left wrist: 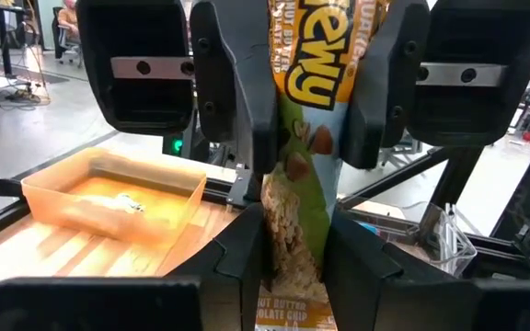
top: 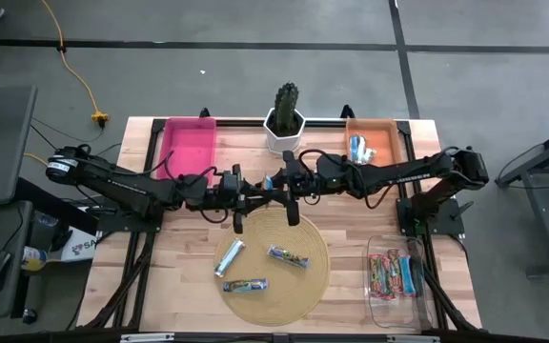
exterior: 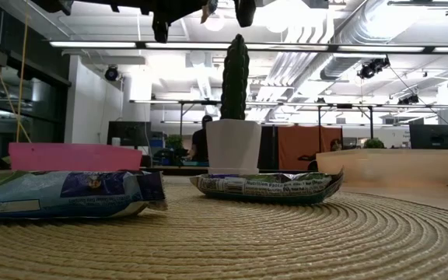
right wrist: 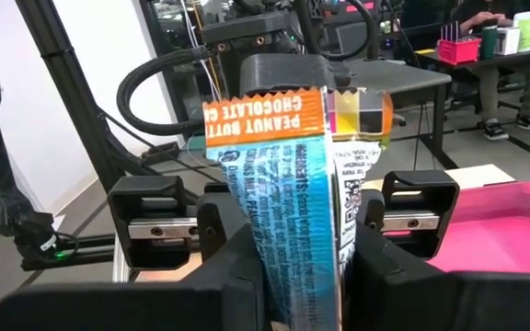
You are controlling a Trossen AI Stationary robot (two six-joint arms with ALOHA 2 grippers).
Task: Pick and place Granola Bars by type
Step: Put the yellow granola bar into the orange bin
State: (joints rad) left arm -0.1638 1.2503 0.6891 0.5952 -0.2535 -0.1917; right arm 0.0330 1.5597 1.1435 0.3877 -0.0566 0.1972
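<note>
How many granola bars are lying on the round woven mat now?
3 on the woven mat: a silver-blue bar at its left, a bar right of the centre, and a bar near its front edge. None seems hidden under the arms.

We see a pale wooden plank table (top: pixel 351 257) with a matt grain, and on it a round woven straw mat (top: pixel 298 286), coarse and ribbed. The foil-wrapped granola bars (top: pixel 288 256) on the mat shine and crinkle. The pink bin (top: pixel 188 143), the orange bin (top: pixel 381 136) and the clear tray (top: pixel 377 286) look like smooth plastic. The white cactus pot (top: pixel 284 133) looks glazed. The grippers' dark fingers (left wrist: pixel 233 101) are matt plastic.
</note>
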